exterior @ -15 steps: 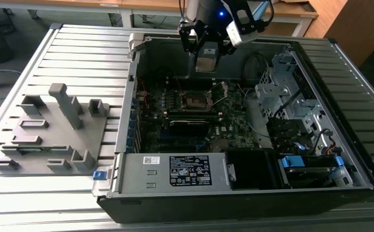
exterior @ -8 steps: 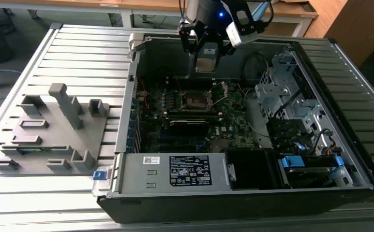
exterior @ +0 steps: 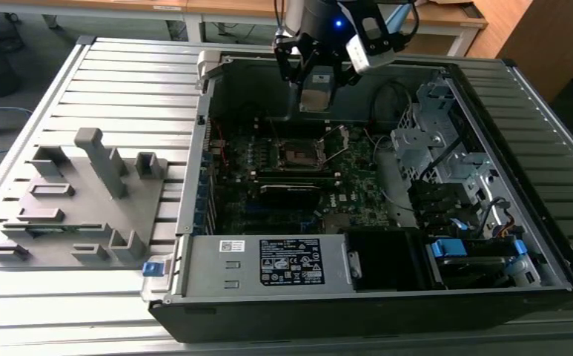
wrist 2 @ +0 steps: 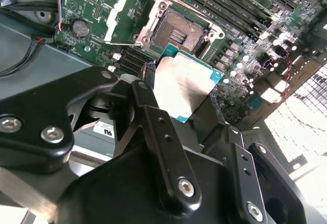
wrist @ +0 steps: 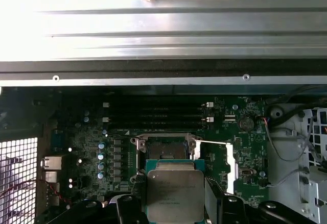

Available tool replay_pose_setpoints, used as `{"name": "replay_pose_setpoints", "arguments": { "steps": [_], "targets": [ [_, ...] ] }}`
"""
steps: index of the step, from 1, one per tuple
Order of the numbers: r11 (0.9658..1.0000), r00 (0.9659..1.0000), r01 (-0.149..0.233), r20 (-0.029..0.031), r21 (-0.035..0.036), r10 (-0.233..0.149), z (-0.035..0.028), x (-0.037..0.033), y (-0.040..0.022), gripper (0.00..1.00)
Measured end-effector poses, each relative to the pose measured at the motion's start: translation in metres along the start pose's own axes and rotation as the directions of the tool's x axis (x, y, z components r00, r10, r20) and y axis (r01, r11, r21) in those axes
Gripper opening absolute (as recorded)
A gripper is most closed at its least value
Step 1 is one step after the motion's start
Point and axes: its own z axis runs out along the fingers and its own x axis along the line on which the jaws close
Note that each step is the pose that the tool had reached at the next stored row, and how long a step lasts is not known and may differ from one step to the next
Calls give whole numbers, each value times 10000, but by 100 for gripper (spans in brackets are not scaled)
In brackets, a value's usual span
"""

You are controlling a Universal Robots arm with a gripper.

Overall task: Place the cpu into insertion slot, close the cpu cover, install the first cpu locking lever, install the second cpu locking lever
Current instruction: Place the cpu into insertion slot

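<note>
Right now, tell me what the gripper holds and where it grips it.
The gripper holds the cpu, its fingers clamped on two opposite side edges. The cpu is not yet in the slot.

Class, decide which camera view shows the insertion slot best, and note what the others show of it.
The second wrist view: the insertion slot lies open and almost whole, its dark centre unblocked. In the first wrist view the cpu covers part of it. The exterior view shows it from far off.
</note>
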Motion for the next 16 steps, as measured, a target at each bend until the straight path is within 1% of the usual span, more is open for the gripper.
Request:
{"name": "replay_pose_setpoints", "arguments": {
  "steps": [16],
  "targets": [
    [10000, 10000, 0, 1, -1, 0, 33, 0, -3, 54]
  ]
}}
